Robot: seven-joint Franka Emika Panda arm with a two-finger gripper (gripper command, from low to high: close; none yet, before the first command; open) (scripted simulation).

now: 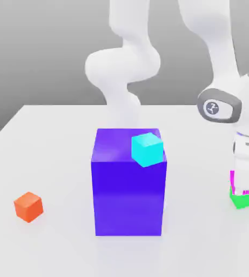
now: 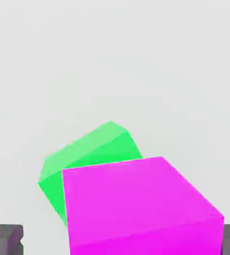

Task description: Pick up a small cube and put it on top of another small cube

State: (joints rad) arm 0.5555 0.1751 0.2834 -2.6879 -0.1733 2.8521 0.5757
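A: How many cubes?

B: Four small plain ones: pink cube (image 2: 136, 204), green cube (image 1: 242, 199), cyan cube (image 1: 147, 149), orange cube (image 1: 28, 206). Plus one big glossy purple block (image 1: 128, 189) carrying the cyan one.

A: The end effector (image 1: 242, 184)?

B: Fingers spread, either side of the pink cube, which sits on the green cube on the white surface (image 1: 51, 151).

No readable text, label or number appears anywhere; the arm's wrist joint (image 1: 219, 107) bears only a small round emblem.
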